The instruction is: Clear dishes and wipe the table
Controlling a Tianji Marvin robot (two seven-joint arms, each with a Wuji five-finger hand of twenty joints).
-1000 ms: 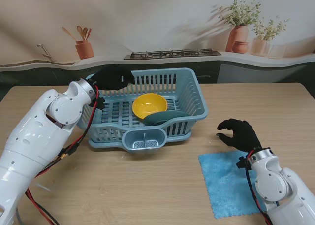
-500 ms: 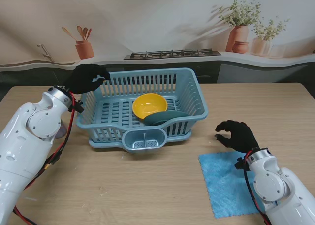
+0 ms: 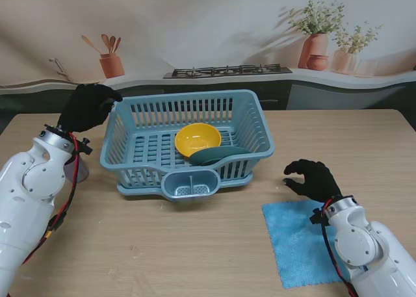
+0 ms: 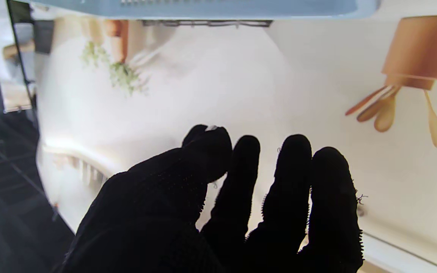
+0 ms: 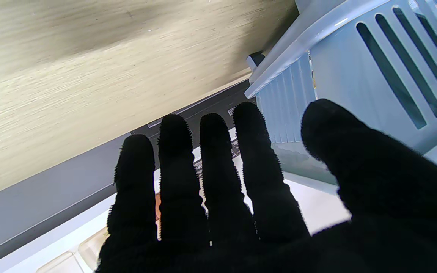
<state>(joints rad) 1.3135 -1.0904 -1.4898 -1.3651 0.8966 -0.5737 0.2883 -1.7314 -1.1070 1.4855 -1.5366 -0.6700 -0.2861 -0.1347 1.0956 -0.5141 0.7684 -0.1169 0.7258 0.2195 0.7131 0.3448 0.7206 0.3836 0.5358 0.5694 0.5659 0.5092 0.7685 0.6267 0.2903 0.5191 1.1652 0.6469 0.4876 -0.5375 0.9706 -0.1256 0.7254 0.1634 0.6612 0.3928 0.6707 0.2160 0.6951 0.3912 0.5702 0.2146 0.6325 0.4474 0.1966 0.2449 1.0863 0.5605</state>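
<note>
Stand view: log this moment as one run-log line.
left hand: open, left of dish rack | right hand: open, beside blue cloth | rack: yellow bowl, dark dish | wiping: not started

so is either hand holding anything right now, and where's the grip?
Nothing held. Left hand is open beside the dish rack, fingers apart and empty. Right hand is open over the table near the blue cloth.

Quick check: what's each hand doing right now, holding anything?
Left hand: open, holding nothing, raised beside the dish rack.
Right hand: open, fingers spread, holding nothing, near the blue cloth.
</note>
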